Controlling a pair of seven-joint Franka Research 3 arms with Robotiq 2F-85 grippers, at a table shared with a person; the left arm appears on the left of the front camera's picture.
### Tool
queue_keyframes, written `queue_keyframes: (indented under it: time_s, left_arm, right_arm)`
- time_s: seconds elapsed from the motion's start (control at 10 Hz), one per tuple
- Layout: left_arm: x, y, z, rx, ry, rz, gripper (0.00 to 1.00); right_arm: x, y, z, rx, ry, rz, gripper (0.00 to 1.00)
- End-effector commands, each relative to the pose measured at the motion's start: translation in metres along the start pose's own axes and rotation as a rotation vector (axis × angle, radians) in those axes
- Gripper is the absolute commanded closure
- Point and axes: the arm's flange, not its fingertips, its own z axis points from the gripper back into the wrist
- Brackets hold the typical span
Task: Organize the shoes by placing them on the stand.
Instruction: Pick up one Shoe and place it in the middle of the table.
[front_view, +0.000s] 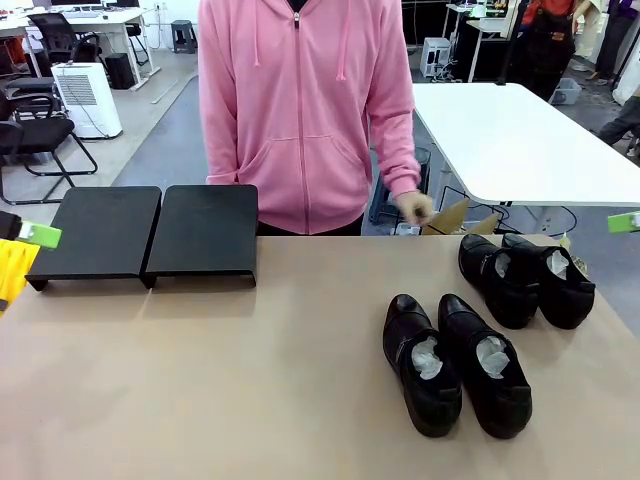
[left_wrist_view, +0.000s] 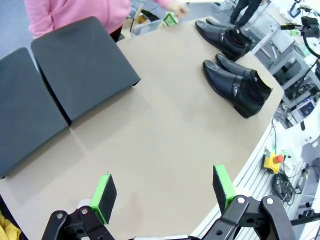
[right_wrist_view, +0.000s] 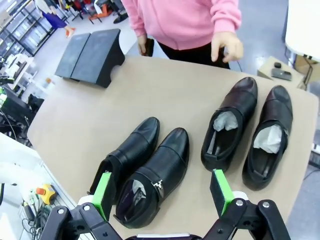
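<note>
Four shoes (front_view: 485, 370) on the table (front_view: 250, 390), none yet on the stand (front_view: 205, 228); both grippers empty.

All four lie well apart from the stand, toward the right arm's side: one pair about level with the stand's front edge, the other farther out toward the robot. The glossy leather is likely slick under the pads. Sole and heel look stiff, the upper softer but propped by paper stuffing (right_wrist_view: 227, 120); probably light enough for one gripper. Best hold, I judge, is a pinch across the heel collar or mid-foot sides, not the polished toe. The right gripper (right_wrist_view: 161, 192) hangs off to the right of both pairs, jaws spread wide, nothing between them. The left gripper (left_wrist_view: 164, 187), near the stand, is likewise spread and empty. The person's hand (right_wrist_view: 227, 45) is beyond the shoes, fingers hanging loose, seemingly holding nothing, though the front view blurs it.
</note>
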Motion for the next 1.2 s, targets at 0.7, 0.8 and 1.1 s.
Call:
queue_keyframes:
  time_s: [0.7, 0.8, 1.1]
  left_arm:
    - [0.0, -0.002, 0.0, 0.0, 0.002, 0.009, 0.0]
    - [0.0, -0.002, 0.0, 0.0, 0.002, 0.009, 0.0]
    - [0.0, -0.002, 0.0, 0.0, 0.002, 0.009, 0.0]
  right_arm:
    - [0.0, 0.002, -0.001, 0.011, 0.003, -0.003, 0.0]
    - [0.0, 0.002, -0.001, 0.011, 0.003, -0.003, 0.0]
    - [0.0, 0.002, -0.001, 0.011, 0.003, -0.003, 0.0]
